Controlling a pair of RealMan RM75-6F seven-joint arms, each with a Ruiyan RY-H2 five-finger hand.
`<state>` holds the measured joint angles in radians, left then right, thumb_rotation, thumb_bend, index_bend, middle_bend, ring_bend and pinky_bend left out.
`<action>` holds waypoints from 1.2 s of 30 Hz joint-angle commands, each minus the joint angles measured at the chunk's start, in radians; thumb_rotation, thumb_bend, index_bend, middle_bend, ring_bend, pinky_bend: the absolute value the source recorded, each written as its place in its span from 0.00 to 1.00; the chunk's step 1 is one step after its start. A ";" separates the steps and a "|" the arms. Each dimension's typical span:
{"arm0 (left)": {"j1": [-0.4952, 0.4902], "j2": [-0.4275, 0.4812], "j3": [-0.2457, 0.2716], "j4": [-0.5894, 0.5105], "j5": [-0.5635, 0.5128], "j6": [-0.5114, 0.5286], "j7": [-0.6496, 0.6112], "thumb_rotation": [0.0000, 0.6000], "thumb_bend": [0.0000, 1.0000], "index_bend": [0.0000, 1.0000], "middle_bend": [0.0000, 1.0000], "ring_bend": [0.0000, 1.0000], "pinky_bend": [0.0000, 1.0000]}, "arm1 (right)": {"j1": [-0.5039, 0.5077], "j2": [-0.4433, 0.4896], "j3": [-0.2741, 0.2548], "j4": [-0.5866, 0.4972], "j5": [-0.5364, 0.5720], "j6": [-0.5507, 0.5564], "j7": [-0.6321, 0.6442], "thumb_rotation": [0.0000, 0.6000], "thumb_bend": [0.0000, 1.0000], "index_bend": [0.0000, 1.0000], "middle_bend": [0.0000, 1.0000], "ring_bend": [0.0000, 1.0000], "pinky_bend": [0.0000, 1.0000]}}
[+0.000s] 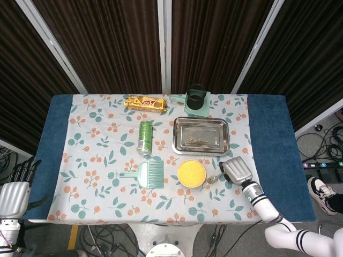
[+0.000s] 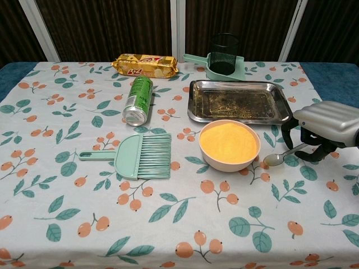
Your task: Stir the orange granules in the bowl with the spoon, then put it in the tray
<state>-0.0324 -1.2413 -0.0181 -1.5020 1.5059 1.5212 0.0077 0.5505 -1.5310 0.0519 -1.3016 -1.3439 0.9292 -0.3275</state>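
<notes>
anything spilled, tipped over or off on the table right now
No spill shows: the orange granules sit inside the bowl. The green can lies on its side left of the tray. The tray's floor looks smudged with brownish residue.

Right hand (image 2: 328,124): ribbed silver back, black fingers (image 2: 287,136); white segmented forearm.

green can (image 2: 137,100); brush (image 2: 141,156); snack packet (image 2: 145,65)
</notes>
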 commanded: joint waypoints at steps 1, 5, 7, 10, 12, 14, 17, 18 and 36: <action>0.000 0.000 -0.001 0.001 0.002 0.002 -0.002 1.00 0.01 0.10 0.07 0.07 0.10 | 0.008 0.048 0.013 -0.053 -0.019 0.031 -0.039 1.00 0.36 0.59 0.99 1.00 1.00; 0.000 0.000 -0.001 0.001 0.006 0.006 -0.004 1.00 0.01 0.10 0.07 0.07 0.10 | 0.039 0.119 0.036 -0.134 -0.038 0.044 -0.120 1.00 0.36 0.61 0.99 1.00 1.00; 0.002 -0.002 0.000 0.003 0.008 0.010 -0.005 1.00 0.01 0.10 0.07 0.07 0.10 | 0.061 0.152 0.053 -0.178 -0.037 0.037 -0.165 1.00 0.36 0.62 0.99 1.00 1.00; 0.005 -0.003 0.002 0.005 0.008 0.013 -0.008 1.00 0.01 0.10 0.07 0.07 0.10 | 0.097 0.179 0.077 -0.226 -0.016 0.010 -0.222 1.00 0.36 0.62 0.99 1.00 1.00; 0.008 -0.003 0.003 0.007 0.008 0.016 -0.010 1.00 0.01 0.10 0.07 0.07 0.10 | 0.117 0.182 0.088 -0.243 -0.001 -0.005 -0.256 1.00 0.36 0.62 0.99 1.00 1.00; 0.012 -0.004 0.005 0.009 0.007 0.019 -0.013 1.00 0.01 0.10 0.07 0.07 0.10 | 0.138 0.172 0.097 -0.252 0.021 -0.020 -0.288 1.00 0.36 0.62 0.99 1.00 1.00; 0.015 -0.005 0.005 0.013 0.005 0.020 -0.018 1.00 0.01 0.10 0.07 0.07 0.10 | 0.163 0.142 0.101 -0.250 0.056 -0.041 -0.325 1.00 0.36 0.62 0.99 1.00 1.00; 0.015 -0.005 0.005 0.014 0.005 0.020 -0.020 1.00 0.01 0.10 0.07 0.07 0.10 | 0.169 0.130 0.101 -0.248 0.066 -0.045 -0.335 1.00 0.36 0.62 0.99 1.00 1.00; 0.021 -0.022 0.006 0.058 0.004 0.019 -0.066 1.00 0.01 0.10 0.07 0.07 0.10 | 0.228 0.000 0.056 -0.229 0.177 -0.049 -0.440 1.00 0.20 0.46 0.99 1.00 1.00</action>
<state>-0.0112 -1.2627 -0.0124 -1.4435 1.5099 1.5400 -0.0585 0.7768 -1.5309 0.1120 -1.5246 -1.1710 0.8774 -0.7652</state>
